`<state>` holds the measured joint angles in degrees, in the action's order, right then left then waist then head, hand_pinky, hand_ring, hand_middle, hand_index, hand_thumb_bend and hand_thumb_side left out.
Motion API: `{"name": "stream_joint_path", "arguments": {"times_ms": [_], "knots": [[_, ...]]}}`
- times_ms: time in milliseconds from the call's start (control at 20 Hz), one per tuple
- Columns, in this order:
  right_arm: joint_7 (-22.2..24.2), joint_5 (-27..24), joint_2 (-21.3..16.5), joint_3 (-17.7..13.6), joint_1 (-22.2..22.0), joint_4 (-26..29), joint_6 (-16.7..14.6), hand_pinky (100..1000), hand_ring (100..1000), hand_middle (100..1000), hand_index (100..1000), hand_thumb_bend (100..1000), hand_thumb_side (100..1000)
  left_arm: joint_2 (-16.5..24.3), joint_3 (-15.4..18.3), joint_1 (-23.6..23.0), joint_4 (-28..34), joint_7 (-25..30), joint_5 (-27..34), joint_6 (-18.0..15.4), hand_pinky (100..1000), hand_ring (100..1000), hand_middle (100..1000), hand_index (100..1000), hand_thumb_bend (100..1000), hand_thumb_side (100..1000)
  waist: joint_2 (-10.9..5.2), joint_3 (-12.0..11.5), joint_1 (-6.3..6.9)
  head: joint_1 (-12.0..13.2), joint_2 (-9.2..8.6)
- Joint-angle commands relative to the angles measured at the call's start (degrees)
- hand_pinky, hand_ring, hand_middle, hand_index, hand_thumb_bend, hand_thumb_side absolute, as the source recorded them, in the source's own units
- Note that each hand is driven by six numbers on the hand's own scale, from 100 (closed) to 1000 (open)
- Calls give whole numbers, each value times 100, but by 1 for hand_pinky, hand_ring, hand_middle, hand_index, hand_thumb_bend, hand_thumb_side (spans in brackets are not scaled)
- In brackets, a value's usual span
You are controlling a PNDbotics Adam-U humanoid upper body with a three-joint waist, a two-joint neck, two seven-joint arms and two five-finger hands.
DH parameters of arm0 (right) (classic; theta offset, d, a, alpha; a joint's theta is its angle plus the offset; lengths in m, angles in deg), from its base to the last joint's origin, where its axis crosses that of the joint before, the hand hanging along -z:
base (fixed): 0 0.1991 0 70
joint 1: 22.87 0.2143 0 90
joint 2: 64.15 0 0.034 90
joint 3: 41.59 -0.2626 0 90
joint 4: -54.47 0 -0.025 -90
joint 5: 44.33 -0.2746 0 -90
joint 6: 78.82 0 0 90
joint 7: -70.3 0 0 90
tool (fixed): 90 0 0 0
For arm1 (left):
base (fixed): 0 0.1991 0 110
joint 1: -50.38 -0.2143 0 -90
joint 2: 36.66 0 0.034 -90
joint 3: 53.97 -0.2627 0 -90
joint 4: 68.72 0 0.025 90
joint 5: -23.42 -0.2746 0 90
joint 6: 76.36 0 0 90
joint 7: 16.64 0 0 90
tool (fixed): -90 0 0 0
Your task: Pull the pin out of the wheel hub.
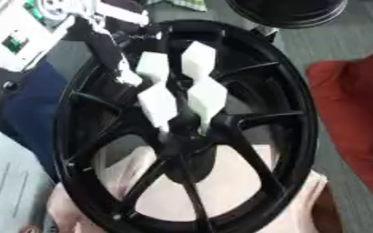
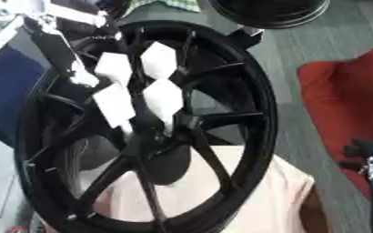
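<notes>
A: State the position of the workpiece.

B: The large black spoked wheel [image 1: 186,132] stands tilted on a pale pink cloth [image 1: 245,191]. Its round black hub [image 1: 186,132] sits at the centre, where the spokes meet.

A: Which hand is near the hub?

B: The left hand [image 1: 178,86], black with white finger covers, reaches in from the upper left, its arm [image 1: 110,50] crossing the rim. The white-covered fingers [image 1: 207,98] are spread apart at the upper left of the white cube-topped pegs that stand at the hub.

A: Is that hand gripping?

B: The fingers are apart, beside the upper-left white cube. No pin can be made out between the fingertips, so whether they pinch one cannot be told.

A: Report the right hand.

B: In the right eye view, a dark part of the right hand [image 2: 365,152] shows at the right edge, well apart from the wheel. Its finger state cannot be told.

A: What surrounds the working hand?

B: A red fabric [image 1: 353,118] lies well to its right. A second black round rim [image 1: 289,11] sits beyond it, at the top edge. A dark blue object [image 1: 34,104] lies to its left, outside the wheel rim.
</notes>
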<state>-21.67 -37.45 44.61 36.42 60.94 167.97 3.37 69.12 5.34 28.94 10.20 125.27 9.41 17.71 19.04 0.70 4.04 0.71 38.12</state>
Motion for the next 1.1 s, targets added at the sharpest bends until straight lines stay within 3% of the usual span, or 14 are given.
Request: {"name": "stream_joint_path", "arguments": {"times_ms": [50,600,1100], "knots": [[-27,-48,-18,-23,-28,109,3,620,752,531,711,100,817,150,270,146,175,-46,-15,80,671,543,390,541,155,199,-167,-16,-31,-2,-55],[-59,-7,12,-61,-153,109,-19,620,752,531,710,100,812,1011,1206,-48,903,-708,249,289,664,525,360,514,158,182,-256,-222,-111,-167,76],[-250,89,128,-208,-261,109,-263,620,751,531,710,100,795,2370,2406,-1351,788,-1533,724,494,659,516,373,535,193,208,-250,-585,-308,-480,92]]}}
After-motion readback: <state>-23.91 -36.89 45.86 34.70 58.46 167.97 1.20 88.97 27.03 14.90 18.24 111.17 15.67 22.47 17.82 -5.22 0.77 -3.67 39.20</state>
